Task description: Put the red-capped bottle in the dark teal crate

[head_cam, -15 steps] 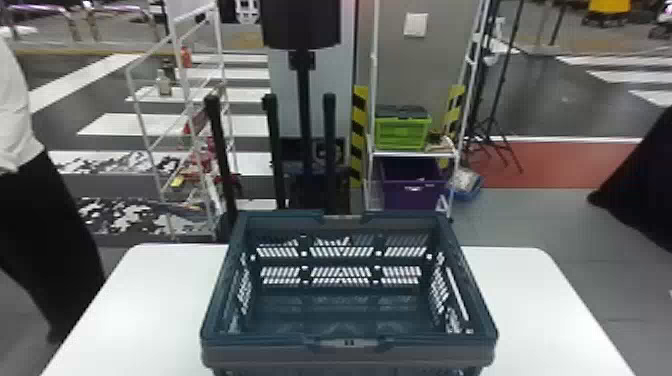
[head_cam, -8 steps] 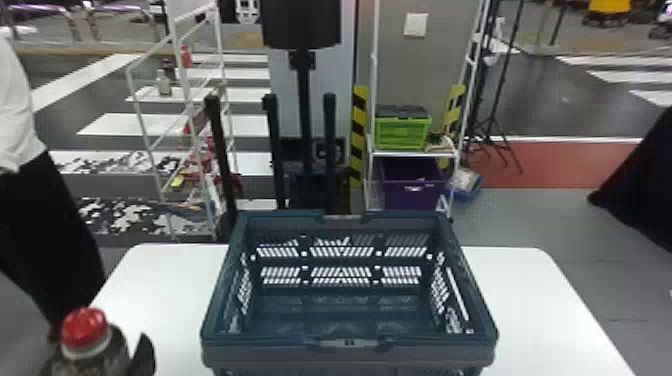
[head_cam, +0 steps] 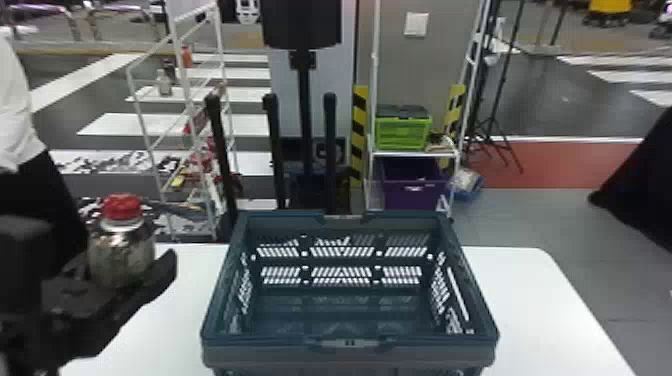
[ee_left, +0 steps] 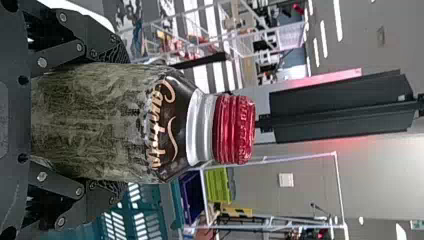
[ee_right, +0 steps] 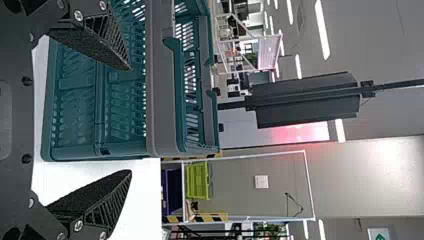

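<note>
Red-capped bottle [head_cam: 121,257] nearer the crate [head_cam: 280,355]

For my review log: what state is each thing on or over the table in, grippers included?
Red-capped bottle: upright, capped, held beside the crate, outside it.
Dark teal crate: unfolded, open-topped, standing on the table.
Left gripper: fingers closed on the bottle's sides.
Right gripper: fingers apart, holding nothing.
</note>
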`<action>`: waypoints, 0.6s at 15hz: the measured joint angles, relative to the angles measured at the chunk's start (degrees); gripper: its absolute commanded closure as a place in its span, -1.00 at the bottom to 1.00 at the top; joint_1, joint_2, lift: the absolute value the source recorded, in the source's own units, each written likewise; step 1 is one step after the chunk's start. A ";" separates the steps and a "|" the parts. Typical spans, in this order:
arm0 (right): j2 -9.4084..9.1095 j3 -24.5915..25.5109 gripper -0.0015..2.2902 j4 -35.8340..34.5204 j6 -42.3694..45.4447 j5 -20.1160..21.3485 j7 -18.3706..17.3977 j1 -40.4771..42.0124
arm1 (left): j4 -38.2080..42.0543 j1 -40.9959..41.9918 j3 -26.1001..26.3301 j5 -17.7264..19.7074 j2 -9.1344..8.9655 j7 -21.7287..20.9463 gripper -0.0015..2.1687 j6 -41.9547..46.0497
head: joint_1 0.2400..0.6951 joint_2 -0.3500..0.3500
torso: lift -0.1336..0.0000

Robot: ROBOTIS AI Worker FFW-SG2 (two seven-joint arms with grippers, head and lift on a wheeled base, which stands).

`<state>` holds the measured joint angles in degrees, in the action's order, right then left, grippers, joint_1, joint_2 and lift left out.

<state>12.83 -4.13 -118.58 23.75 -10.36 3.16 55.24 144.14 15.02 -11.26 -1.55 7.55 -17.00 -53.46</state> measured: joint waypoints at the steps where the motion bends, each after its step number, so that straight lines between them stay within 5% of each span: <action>1: -0.10 0.00 -0.86 0.00 0.01 0.05 0.00 0.10 | -0.93 -3.40 1.86 -1.16 0.84 -1.84 0.59 -3.32 | 0.14 0.00 | 1.00; 5: -0.65 0.26 -0.86 -0.07 0.34 0.32 0.00 0.71 | -10.07 -18.48 11.38 -8.51 3.64 -15.47 0.59 -12.57 | 0.14 0.00 | 1.00; 9: -1.26 0.60 -0.86 0.29 1.21 0.43 0.00 1.43 | -24.33 -30.57 21.16 -12.77 3.99 -24.76 0.59 -12.99 | 0.14 0.00 | 1.00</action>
<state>11.58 -3.53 -118.29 24.97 -9.93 3.16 56.67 119.81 -15.54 9.90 -14.32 11.55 -41.76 -66.45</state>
